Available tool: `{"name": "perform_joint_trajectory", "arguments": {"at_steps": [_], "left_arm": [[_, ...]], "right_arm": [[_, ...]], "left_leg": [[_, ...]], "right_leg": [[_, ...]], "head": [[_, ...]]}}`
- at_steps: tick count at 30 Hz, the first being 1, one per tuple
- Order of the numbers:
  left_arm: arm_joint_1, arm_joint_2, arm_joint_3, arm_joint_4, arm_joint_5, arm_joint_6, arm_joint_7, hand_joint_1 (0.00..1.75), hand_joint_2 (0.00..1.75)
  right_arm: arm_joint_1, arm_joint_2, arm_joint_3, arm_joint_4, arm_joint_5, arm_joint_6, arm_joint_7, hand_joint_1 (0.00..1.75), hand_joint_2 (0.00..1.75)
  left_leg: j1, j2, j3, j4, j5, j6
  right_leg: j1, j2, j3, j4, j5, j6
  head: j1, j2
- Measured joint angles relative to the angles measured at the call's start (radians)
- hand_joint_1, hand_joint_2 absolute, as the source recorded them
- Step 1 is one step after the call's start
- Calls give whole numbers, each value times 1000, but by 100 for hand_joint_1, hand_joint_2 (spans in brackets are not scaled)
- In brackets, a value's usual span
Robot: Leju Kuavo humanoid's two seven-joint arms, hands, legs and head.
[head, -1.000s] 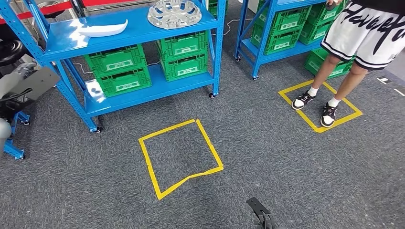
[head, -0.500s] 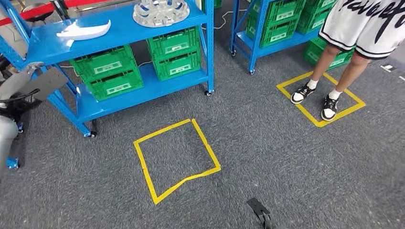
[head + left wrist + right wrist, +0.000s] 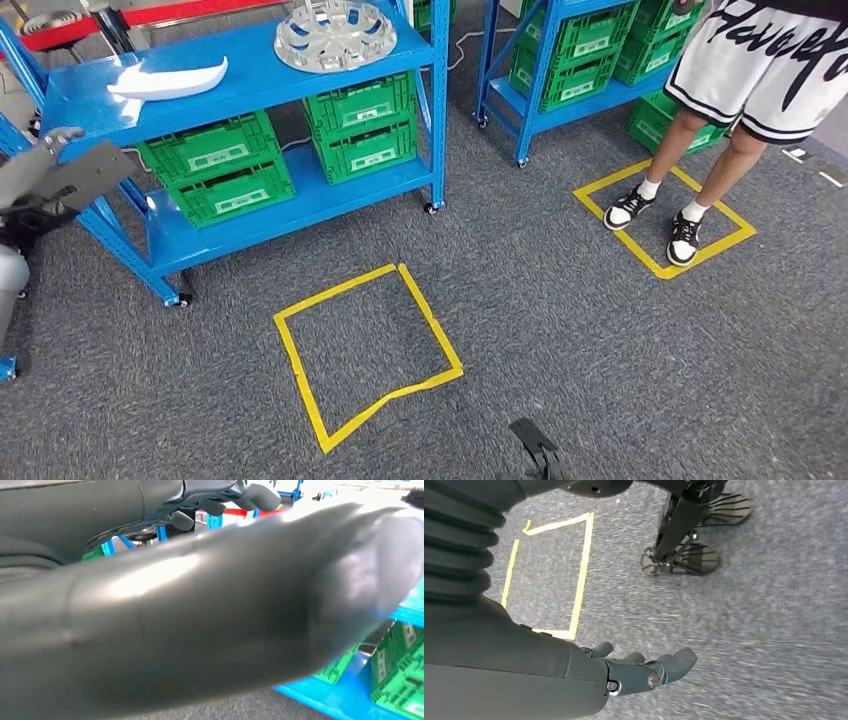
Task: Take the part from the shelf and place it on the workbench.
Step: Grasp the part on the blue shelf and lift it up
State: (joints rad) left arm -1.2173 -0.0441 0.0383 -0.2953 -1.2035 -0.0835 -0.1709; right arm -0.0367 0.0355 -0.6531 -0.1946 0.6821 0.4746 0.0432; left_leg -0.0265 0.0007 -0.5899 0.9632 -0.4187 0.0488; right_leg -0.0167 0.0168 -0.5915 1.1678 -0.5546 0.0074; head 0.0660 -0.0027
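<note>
Blue shelf rack (image 3: 250, 70) ahead, chosen as landmark. On its top shelf, toward the right end: a silver wheel cover (image 3: 334, 34), lying flat. On the same top shelf, toward the left end and well apart from the wheel cover: a white curved part (image 3: 167, 80), lying flat too. Cannot tell from the frames which of the two counts as the task's part; both resting on the shelf, neither held.

Beneath the top shelf, on the lower shelf: green crates (image 3: 290, 140), stacked in two piles side by side.

On the grey carpet in front of the rack: a yellow tape square (image 3: 366, 340).

To the right of the rack: a second blue rack (image 3: 535, 70) loaded with more green crates, and near it a person (image 3: 740, 90) in white shorts, standing inside another yellow tape square (image 3: 662, 215).

Left hand (image 3: 40, 165): raised at the rack's left end, near its blue upright; holding nothing that can be made out, but finger spread cannot be told, blurred and very close in the wrist view.

Right hand (image 3: 644, 672): hanging over the carpet, away from the rack, fingers loosely apart with nothing between them.
</note>
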Motion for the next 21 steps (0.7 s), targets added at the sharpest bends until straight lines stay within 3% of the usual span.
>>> {"name": "perform_joint_trajectory", "arguments": {"at_steps": [2,3,4,5,6,7,8,9,12,13,15,17,18,19,20,21], "left_arm": [[2,-5,-6,1,1,0,0,0,0],[6,-7,-8,1,2,0,0,0,0],[8,-9,-10,2,3,0,0,0,0],[10,-10,-11,2,3,0,0,0,0],[10,-12,-12,3,4,0,0,0,0],[11,-14,-13,4,4,0,0,0,0],[10,-15,-15,5,5,0,1,0,0],[10,-17,-17,6,6,0,1,0,0],[8,-19,-22,4,7,0,2,0,0],[6,-19,-24,2,9,0,1,0,0],[5,-19,-26,0,13,1,0,0,0],[10,-17,-27,2,15,1,0,0,0],[12,-16,-28,2,15,1,0,0,0],[14,-15,-30,3,16,0,0,0,0],[15,-14,-32,3,16,0,0,0,0],[15,-13,-33,4,16,0,0,0,0]], "right_arm": [[1,-3,-3,0,0,6,1,0,0],[3,-3,-5,0,0,6,2,0,0],[4,-3,-6,0,0,6,4,0,0],[5,-3,-6,0,0,6,5,0,0],[7,-3,-7,0,-1,6,7,0,0],[8,-3,-7,1,-1,6,9,0,0],[9,-2,-7,2,-1,6,11,0,0],[9,-1,-8,2,-1,6,12,0,44],[8,-2,-11,3,-1,6,12,0,175],[8,-3,-13,2,-1,6,11,0,175],[7,-3,-15,2,-2,6,11,0,175],[7,-4,-17,2,-2,6,11,0,175],[8,-4,-19,2,-3,6,11,0,175],[9,-4,-21,2,-3,6,11,0,175],[10,-4,-22,2,-3,6,11,0,175],[11,-4,-22,2,-3,6,11,0,175]], "left_leg": [[2,-1,19,-2,-17,-4],[4,-1,30,-1,-28,-8],[7,-2,42,2,-40,-12],[11,-2,55,6,-54,-18],[15,-1,66,13,-70,-26],[18,-1,76,23,-87,-33],[19,-1,82,31,-102,-41],[19,-1,86,37,-114,-48],[22,-1,89,61,-126,-65],[24,-1,74,95,-120,-70],[27,-1,2,207,-118,-79],[28,-1,-91,312,-157,-84],[27,-1,-127,332,-179,-83],[26,-1,-150,324,-189,-80],[24,-1,-159,290,-176,-74],[20,-2,-157,235,-132,-66]], "right_leg": [[-2,-1,-79,91,-41,8],[-3,-1,-106,106,-50,13],[-6,-2,-120,90,-39,19],[-11,-3,-120,45,-5,26],[-17,-7,-110,-20,50,35],[-20,-13,-100,-75,93,40],[-21,-20,-91,-111,120,36],[-19,-24,-86,-127,133,28],[-13,-23,-69,-120,115,-5],[-14,-21,-58,-121,106,-12],[-14,-16,-32,-123,88,-21],[-13,-11,-3,-124,63,-25],[-12,-8,14,-124,49,-26],[-11,-5,32,-125,35,-26],[-10,-2,51,-125,21,-26],[-10,0,69,-126,7,-25]], "head": [[0,0],[1,0],[1,0],[1,0],[1,0],[1,0],[1,0],[1,0],[0,0],[-1,0],[-2,0],[-3,0],[-3,0],[-3,0],[-3,0],[-3,0]]}}
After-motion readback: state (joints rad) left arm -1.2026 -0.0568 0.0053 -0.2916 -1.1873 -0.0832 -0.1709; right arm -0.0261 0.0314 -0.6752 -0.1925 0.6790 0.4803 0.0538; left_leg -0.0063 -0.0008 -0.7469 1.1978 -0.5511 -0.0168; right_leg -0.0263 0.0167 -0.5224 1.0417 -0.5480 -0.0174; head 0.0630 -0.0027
